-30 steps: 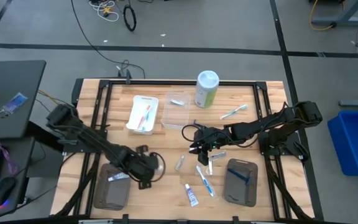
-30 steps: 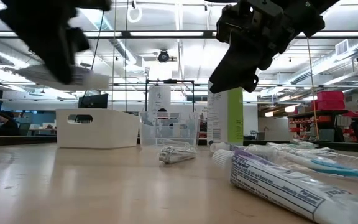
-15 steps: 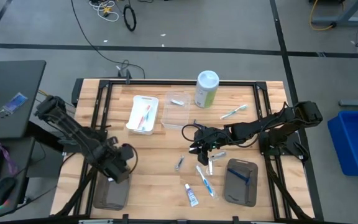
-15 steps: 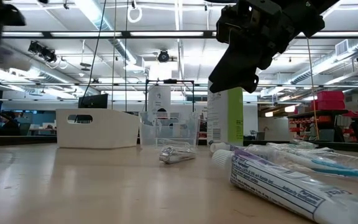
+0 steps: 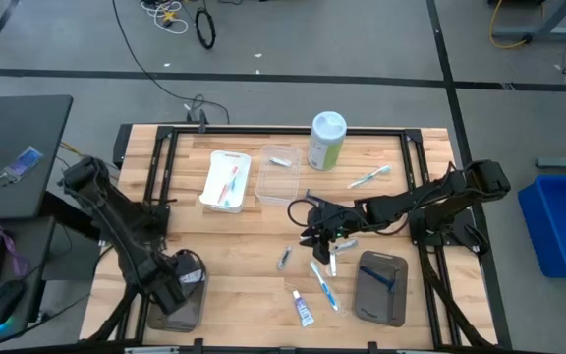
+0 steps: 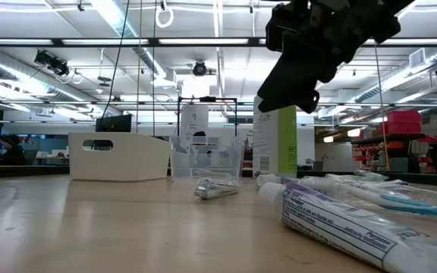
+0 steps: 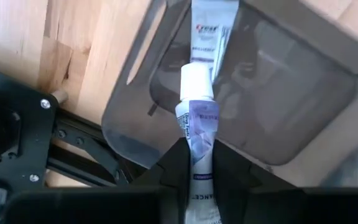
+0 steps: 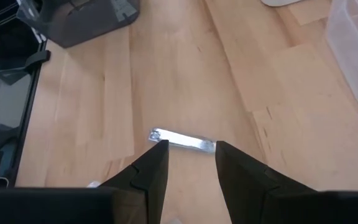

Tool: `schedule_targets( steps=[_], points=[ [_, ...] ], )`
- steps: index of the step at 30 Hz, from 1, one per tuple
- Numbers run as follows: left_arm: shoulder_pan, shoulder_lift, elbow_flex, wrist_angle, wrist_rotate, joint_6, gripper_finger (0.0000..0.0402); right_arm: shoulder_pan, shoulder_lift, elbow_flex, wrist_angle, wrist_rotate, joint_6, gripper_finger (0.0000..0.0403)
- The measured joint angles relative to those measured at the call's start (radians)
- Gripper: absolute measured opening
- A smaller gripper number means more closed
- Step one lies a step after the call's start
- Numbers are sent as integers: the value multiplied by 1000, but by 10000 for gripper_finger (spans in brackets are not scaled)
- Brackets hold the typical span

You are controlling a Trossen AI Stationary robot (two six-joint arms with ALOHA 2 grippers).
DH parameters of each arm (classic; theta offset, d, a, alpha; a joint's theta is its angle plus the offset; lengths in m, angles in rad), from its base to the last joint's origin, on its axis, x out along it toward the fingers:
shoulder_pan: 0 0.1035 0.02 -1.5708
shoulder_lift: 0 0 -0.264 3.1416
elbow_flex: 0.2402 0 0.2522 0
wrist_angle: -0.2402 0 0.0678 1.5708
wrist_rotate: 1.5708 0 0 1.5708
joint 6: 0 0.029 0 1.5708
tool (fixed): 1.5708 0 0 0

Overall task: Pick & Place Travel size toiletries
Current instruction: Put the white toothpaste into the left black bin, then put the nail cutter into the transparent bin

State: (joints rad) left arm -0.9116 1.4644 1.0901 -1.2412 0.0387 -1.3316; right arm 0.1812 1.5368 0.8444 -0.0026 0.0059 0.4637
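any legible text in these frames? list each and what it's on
"Crest": on the flat toothpaste tube lying in the grey tray.
"...ANCE": cut-off letters on the tube held in the left gripper.
Print on the foreground tube in the low view: too blurred to read.
Green-and-white canister: label unreadable.

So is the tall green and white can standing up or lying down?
Standing up. The can shows its round white lid from above, and the low view shows its straight sides rising from the table.
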Motion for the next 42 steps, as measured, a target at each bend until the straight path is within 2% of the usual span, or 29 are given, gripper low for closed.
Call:
schedule_targets(
  steps=[5, 8, 11, 17, 22, 28, 31, 35, 37, 39, 42],
  points=[
    [-9, 93, 0, 12, 18, 59, 107, 16, 0, 0, -4, 1, -12, 140],
    [-6, 140, 0, 30, 75, 114, 132, 37, 0, 0, -39, 30, -67, 139],
    [2, 167, 0, 37, 115, 168, 153, 63, 0, 0, -91, 110, -123, 139],
    [25, 162, 14, 30, 97, 214, 169, 86, 0, 0, -162, 285, -114, 151],
    [26, 137, 96, 16, -27, 251, 162, 81, 0, 0, -186, 371, -113, 180],
    [26, 131, 215, 20, -327, 275, 154, 56, 0, 0, -225, 493, -113, 225],
    [42, 131, 241, 39, -483, 276, 154, 25, 0, 0, -264, 517, -100, 242],
    [101, 131, 255, 53, -624, 155, 153, -33, 0, -7, -314, 515, 8, 260],
    [146, 131, 254, 54, -663, 90, 153, -66, 0, -30, -311, 505, 32, 264],
    [199, 131, 254, 52, -654, 104, 153, -97, 1, -61, -290, 468, 32, 266],
    [280, 131, 254, 49, -570, 301, 153, -131, 2, -107, -239, 400, 0, 262]
  ],
)
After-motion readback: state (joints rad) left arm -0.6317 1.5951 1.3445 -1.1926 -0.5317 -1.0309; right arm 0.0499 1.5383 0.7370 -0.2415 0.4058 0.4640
